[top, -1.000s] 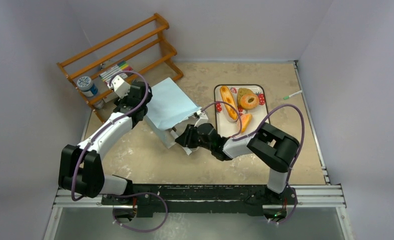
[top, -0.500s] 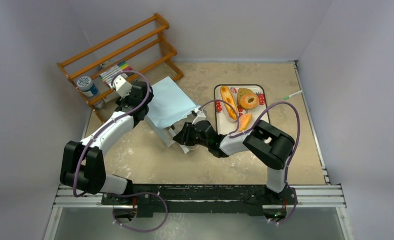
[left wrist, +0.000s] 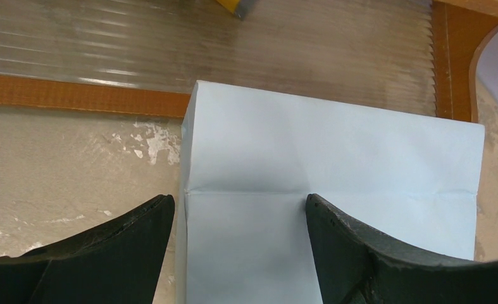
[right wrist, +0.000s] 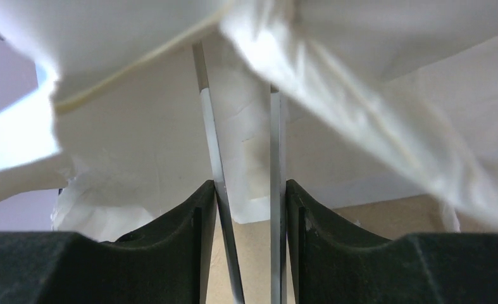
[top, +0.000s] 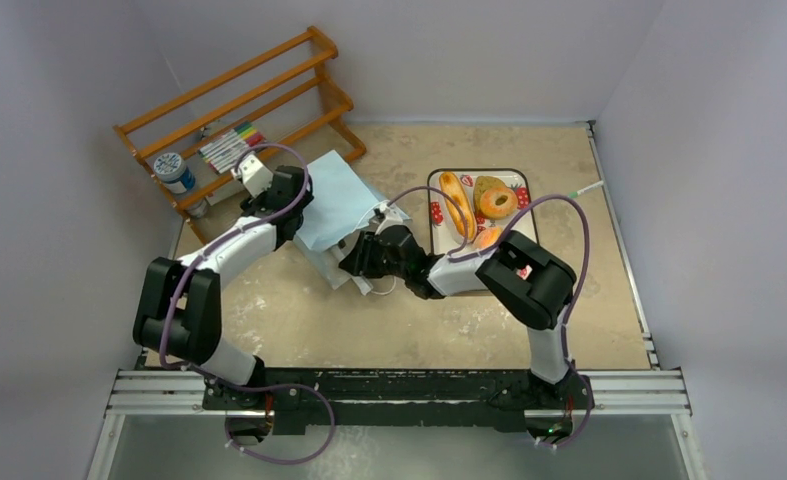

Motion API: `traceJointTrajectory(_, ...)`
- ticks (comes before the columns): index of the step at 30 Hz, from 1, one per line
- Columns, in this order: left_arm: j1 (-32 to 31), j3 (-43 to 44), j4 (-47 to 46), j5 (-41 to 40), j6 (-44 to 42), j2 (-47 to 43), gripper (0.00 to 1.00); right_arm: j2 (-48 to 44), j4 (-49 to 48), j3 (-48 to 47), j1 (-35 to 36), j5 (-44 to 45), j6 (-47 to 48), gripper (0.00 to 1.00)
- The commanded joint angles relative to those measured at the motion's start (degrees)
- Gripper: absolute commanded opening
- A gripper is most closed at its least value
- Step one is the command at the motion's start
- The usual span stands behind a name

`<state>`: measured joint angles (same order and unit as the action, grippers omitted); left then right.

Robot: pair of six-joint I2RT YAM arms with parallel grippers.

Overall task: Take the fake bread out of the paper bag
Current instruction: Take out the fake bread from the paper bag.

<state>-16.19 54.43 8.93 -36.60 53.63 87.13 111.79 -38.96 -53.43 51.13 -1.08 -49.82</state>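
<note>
— Fake bread [top: 496, 203] first: where are the small golden and brown toy pastries?
— All I can see lie on the white strawberry-print tray [top: 431, 190], to the right of the light blue paper gift bag [top: 339, 195]. Four pieces show there, and an orange one is half hidden under the right forearm. None shows inside the bag.
— What has just changed?
— Going left to right: the orange wooden rack [left wrist: 75, 94] has stayed put. The left gripper [left wrist: 235, 212] has shifted right, over the bag's closed end. Its jaws are spread wide, one finger beside the bag's edge and the other above the blue paper, holding nothing. The bag lies flatter than a second ago. The right gripper [right wrist: 249, 193] has travelled left into the bag's mouth, and white paper fills its view. Its jaws are a little apart with a pair of grey metal tongs between them; whether they pinch the tongs I cannot tell.
— Meaning?
— I'd judge the emptying is nearly done and this is a last probe for a leftover piece.
— Room to move?
— It's tight on the left: the rack sits just beyond the bag's end, so there's little slack that way. Paper crowds the right fingers on both sides. The right forearm crosses the tray's near edge, so a careless swing could knock the pastries. The sandy tabletop [top: 409, 330] towards the bases looks like the widest way to back out
</note>
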Motion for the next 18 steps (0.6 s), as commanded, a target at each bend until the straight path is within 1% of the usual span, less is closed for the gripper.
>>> traceJointTrajectory(1,0.4,-0.7,-3.5,0.4,-1.7,0.9,0.76,1.1,0.6,-4.9,-0.8,-0.4,1.6,0.45)
traceJointTrajectory(9,1.0,-1.3,-4.4,1.5,-1.9,2.3,0.76,4.4,2.4,-9.5,-1.9,-2.3,2.6,0.50)
traceJointTrajectory(18,1.5,-1.8,-5.2,2.6,-1.9,3.2,0.75,8.7,6.6,-15.6,-2.4,-3.8,4.0,0.55)
